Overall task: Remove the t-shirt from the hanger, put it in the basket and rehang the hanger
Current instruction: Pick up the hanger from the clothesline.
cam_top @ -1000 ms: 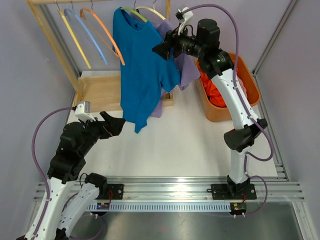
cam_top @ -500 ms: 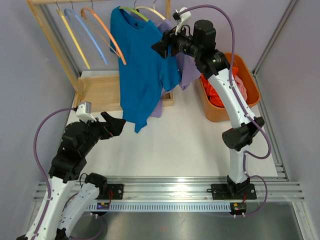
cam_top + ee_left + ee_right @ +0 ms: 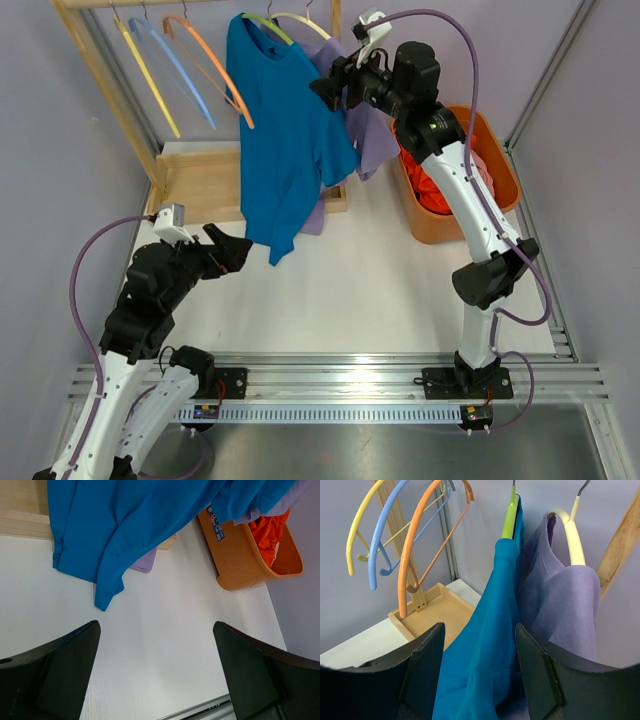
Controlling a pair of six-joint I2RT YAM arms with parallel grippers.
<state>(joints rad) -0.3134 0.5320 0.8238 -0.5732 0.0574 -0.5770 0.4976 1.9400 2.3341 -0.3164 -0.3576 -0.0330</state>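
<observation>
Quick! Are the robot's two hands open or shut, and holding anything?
Left gripper: open, holding nothing.
Right gripper: open, with the blue cloth t-shirt showing between its fingers, not clamped.

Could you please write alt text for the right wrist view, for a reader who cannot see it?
A blue t-shirt on a green hanger hangs in the centre, framed below by the open dark fingers. A purple t-shirt on a cream hanger hangs to its right; three empty coloured hangers hang at the left above a wooden base.
</observation>
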